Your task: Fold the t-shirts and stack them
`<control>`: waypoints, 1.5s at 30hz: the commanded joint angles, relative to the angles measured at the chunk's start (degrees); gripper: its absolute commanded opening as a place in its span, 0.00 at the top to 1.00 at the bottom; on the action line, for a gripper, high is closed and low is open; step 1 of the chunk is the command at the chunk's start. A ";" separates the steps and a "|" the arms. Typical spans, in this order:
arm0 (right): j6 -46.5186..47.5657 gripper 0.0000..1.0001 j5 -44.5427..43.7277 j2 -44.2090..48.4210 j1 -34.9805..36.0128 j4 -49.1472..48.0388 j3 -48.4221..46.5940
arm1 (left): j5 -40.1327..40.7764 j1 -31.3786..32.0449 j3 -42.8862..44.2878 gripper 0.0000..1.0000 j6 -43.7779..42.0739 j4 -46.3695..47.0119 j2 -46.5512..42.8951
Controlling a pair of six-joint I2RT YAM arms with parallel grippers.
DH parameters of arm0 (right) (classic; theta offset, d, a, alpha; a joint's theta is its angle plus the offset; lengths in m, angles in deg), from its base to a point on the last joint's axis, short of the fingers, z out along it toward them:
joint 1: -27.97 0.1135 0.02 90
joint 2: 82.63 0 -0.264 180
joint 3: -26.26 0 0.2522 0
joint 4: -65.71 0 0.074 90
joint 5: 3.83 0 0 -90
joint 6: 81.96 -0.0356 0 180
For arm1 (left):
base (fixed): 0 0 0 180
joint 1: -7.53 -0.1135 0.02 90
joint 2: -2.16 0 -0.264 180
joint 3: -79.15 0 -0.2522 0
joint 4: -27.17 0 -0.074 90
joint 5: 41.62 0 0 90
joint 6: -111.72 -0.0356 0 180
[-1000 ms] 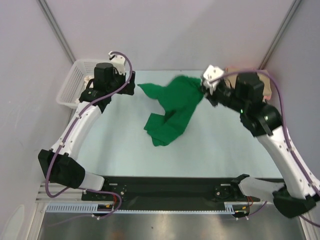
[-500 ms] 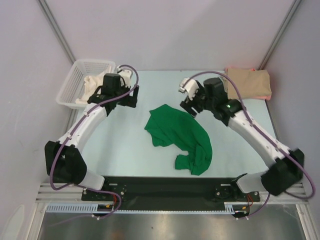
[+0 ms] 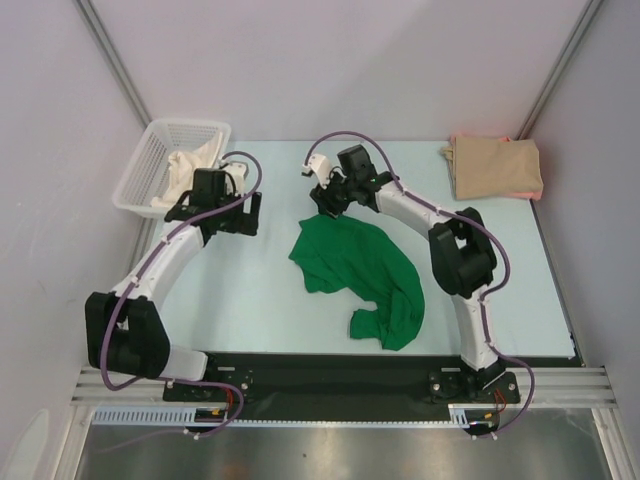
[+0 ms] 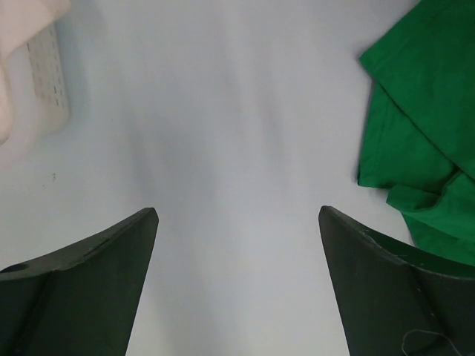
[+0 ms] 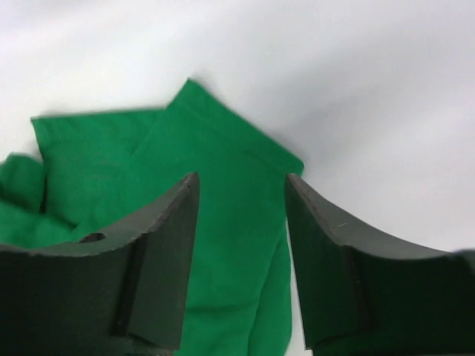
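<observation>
The bright green t-shirt [image 3: 360, 272] lies crumpled and unfolded in the middle of the table. The tan t-shirt [image 3: 495, 166] lies folded at the back right with a pink edge [image 3: 530, 196] showing under it. My right gripper [image 3: 327, 202] is open and empty just above the green shirt's far left corner; in the right wrist view the gripper [image 5: 241, 182] has green fabric [image 5: 223, 222] showing between its fingers. My left gripper [image 3: 248, 212] is open and empty over bare table, left of the shirt. The left wrist view shows that gripper [image 4: 237, 215] with the shirt's edge [image 4: 423, 141] at the right.
A white mesh basket [image 3: 150, 150] holding a cream cloth [image 3: 185, 165] stands at the back left, close behind my left arm; its corner shows in the left wrist view [image 4: 44, 74]. Grey walls close in the table on three sides.
A second ago my right gripper held the green shirt up at the back; the shirt now lies loose on the table. The right gripper has swung left to its far corner. The left gripper moved slightly nearer.
</observation>
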 commanded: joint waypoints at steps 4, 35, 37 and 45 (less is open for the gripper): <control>-3.74 0.50 3.64 -7.54 1.61 -0.93 -11.52 | -1.10 -0.44 -1.45 0.04 -1.61 1.07 -5.38; -0.14 0.61 -0.14 -21.35 6.18 5.40 -23.75 | -1.71 -0.62 -6.12 0.03 -0.82 0.98 -11.10; -0.14 0.69 -0.23 -22.23 6.18 6.01 -24.55 | -1.71 -0.70 -5.94 0.03 -0.64 0.90 -10.92; 0.39 0.75 -0.40 -22.50 6.09 9.09 -25.52 | -1.62 -0.79 -4.89 0.03 -0.82 0.72 -9.87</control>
